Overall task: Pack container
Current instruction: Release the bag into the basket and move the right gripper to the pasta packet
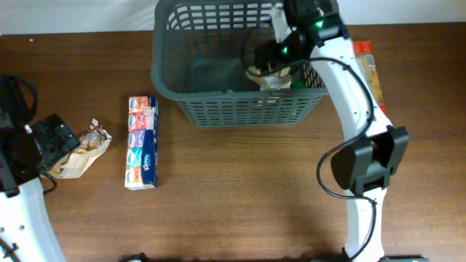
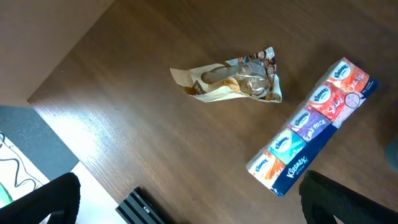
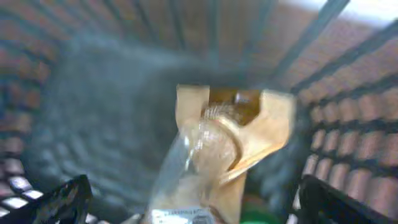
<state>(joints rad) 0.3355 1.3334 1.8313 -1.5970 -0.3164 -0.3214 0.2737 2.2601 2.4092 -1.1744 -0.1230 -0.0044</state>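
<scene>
Down inside the basket, the right end effector (image 3: 193,202) has its jaws spread wide, one dark finger at each lower corner of its wrist view. A tan packet (image 3: 217,146) sits between and beyond them, apparently unclamped (the view is blurred, so contact cannot be ruled out). Around it rise the slotted walls of the container (image 1: 240,110), which stands at the middle of the counter's (image 1: 240,196) far edge. The packet is in the container's right half, close to the right wall.

The left end effector (image 2: 189,186) is also open and holds nothing, hovering near the counter's left edge. Just beyond it lies a crumpled packet (image 2: 239,81), and beside that, further from the edge, a tissue pack (image 2: 314,124) whose long axis runs from near edge to far edge, parallel to the left edge.

I judge that the next pick belongs to the left arm, since both loose items are close to it and well apart from the right arm. From there the container lies toward the far edge and to the right. An orange packet (image 1: 368,69) lies just outside the container's right wall, partly under the right arm, so that one would suit the right side.
</scene>
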